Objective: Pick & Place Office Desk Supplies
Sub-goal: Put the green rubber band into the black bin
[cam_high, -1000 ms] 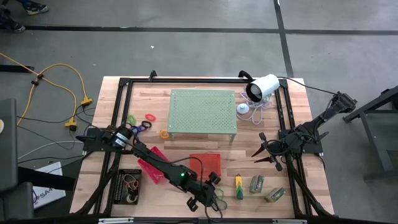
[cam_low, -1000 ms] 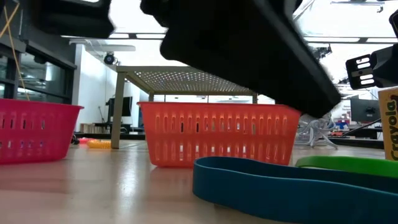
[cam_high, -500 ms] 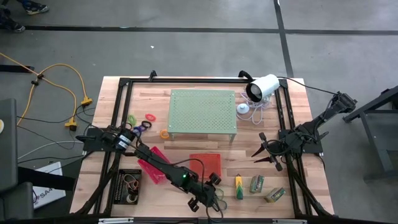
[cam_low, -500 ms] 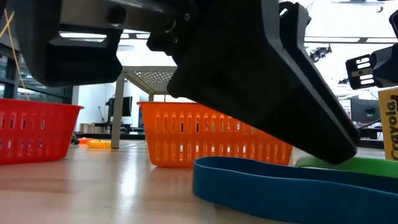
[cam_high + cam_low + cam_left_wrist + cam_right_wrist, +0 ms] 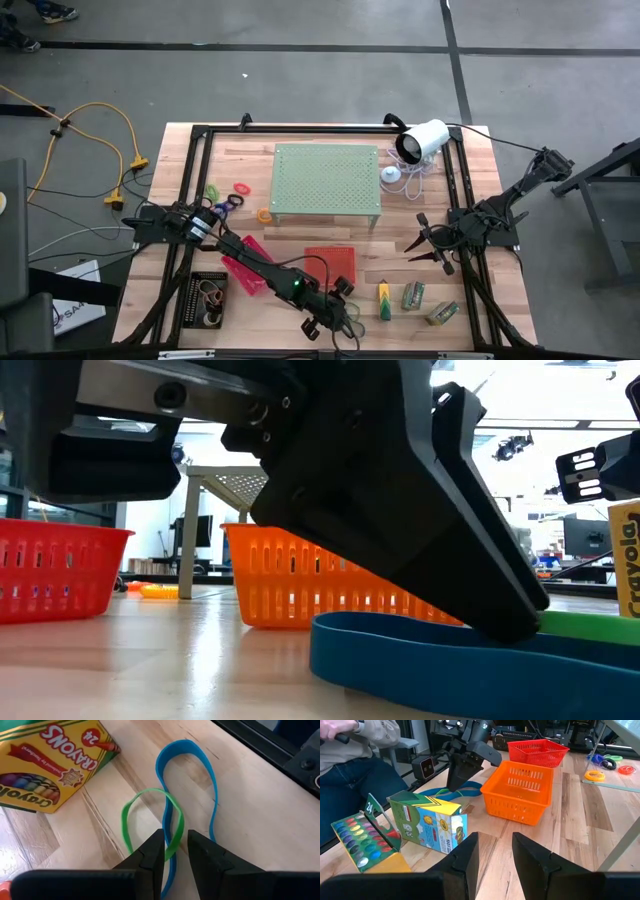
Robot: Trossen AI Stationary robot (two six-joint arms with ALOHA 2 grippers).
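At the bench's (image 5: 300,140) six o'clock edge, the left gripper (image 5: 174,845) straddles the overlapping green band (image 5: 127,815) and blue band (image 5: 212,785), fingers slightly apart, nothing pinched yet, evidently lined up to nip them.

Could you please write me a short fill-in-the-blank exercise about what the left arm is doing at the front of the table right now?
1. The left gripper has its fingers down around a green rubber band and a ____ one.
2. Beside the bands lies a yellow box of ____.
3. The orange basket stands ____, its open side up.
4. The right gripper hangs open and holds ____.

Missing words: blue; crayons; upright; nothing
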